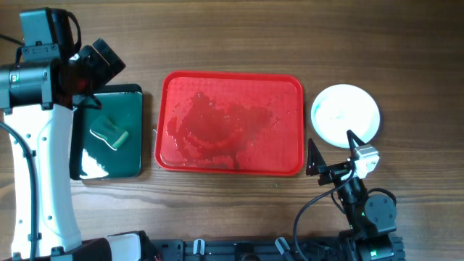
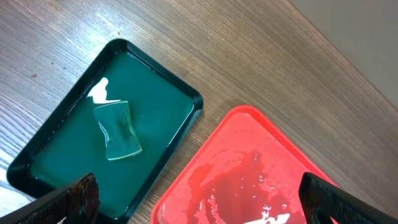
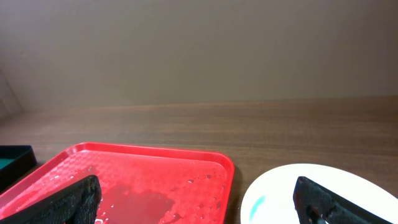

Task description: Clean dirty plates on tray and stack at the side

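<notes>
Plate beside wet tray (image 1: pixel 230 122): left end effector (image 2: pixel 202 199) and right end effector (image 1: pixel 332 151) spread, empty; right could clip plate.

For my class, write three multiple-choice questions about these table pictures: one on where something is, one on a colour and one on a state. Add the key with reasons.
1. Where is the white plate?
A) on the red tray
B) on the table, beside the red tray
C) in the small tray

2. What colour is the small tray holding the sponge?
A) dark green
B) yellow
C) blue

3. The red tray's floor is:
A) dry and dusty
B) wet
C) covered by a cloth

Key:
1 B: in the overhead view the plate rests on bare wood, clear of the tray's rim.
2 A: both the overhead and left wrist views show it dark green.
3 B: puddles and drops glisten across it, and nothing lies on it.
</notes>
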`<state>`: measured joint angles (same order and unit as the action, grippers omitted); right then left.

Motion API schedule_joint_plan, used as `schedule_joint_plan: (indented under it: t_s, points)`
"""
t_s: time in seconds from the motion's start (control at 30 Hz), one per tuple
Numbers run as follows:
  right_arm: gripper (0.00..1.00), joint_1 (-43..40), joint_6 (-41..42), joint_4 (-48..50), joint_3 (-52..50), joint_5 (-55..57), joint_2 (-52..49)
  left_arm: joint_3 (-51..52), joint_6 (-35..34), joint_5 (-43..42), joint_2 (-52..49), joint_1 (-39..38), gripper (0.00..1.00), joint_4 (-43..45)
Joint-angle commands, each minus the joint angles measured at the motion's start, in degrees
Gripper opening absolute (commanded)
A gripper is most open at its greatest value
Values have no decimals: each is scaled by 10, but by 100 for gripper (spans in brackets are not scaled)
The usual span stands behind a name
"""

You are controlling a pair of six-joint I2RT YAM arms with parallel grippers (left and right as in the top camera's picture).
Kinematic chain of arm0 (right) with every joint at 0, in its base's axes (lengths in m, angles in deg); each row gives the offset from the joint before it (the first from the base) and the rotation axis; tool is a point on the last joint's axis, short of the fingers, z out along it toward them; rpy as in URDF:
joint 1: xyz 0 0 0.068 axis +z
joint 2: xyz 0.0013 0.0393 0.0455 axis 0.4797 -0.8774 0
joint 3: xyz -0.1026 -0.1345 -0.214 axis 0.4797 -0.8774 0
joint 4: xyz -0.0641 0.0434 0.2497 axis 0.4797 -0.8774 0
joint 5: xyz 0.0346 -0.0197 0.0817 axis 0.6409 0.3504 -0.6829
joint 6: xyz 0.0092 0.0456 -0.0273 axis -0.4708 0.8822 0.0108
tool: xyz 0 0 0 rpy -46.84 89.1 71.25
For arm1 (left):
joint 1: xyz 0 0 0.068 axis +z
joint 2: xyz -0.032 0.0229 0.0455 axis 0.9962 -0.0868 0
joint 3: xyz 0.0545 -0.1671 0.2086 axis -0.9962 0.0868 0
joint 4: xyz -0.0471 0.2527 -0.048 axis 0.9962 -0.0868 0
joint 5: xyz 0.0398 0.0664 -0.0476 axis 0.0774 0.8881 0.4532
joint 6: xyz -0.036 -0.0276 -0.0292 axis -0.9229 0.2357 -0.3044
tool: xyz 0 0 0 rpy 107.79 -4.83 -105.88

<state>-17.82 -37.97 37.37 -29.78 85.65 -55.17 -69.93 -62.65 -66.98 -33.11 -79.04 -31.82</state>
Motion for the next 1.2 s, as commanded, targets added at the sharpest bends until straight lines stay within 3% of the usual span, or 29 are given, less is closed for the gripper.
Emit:
schedule_joint_plan:
  t_s: [0.0,0.17,0.23,0.27,0.4,0.57,0.67,0.8,1.17]
  points:
    - [100,2,8,1,-1,5,4,-2,3,-5,0,-2,100,2]
    - [100,2,8,1,-1,5,4,5,7,41,51,-17,100,5]
    - [100,2,8,1,-1,5,4,70,7,41,124,-37,100,81]
    - [100,2,8,1,-1,5,4,118,7,41,163,-45,100,134]
    - [100,2,8,1,-1,5,4,464,16,19,394,-59,100,421]
    - [100,2,8,1,-1,5,4,780,148,-80,645,-59,100,648]
    - [100,2,8,1,-1,5,4,865,170,-73,750,-59,100,657]
    - [100,2,8,1,-1,5,4,929,259,-73,823,-58,100,656]
    - [100,2,8,1,-1,5,4,970,264,-73,852,-67,100,661]
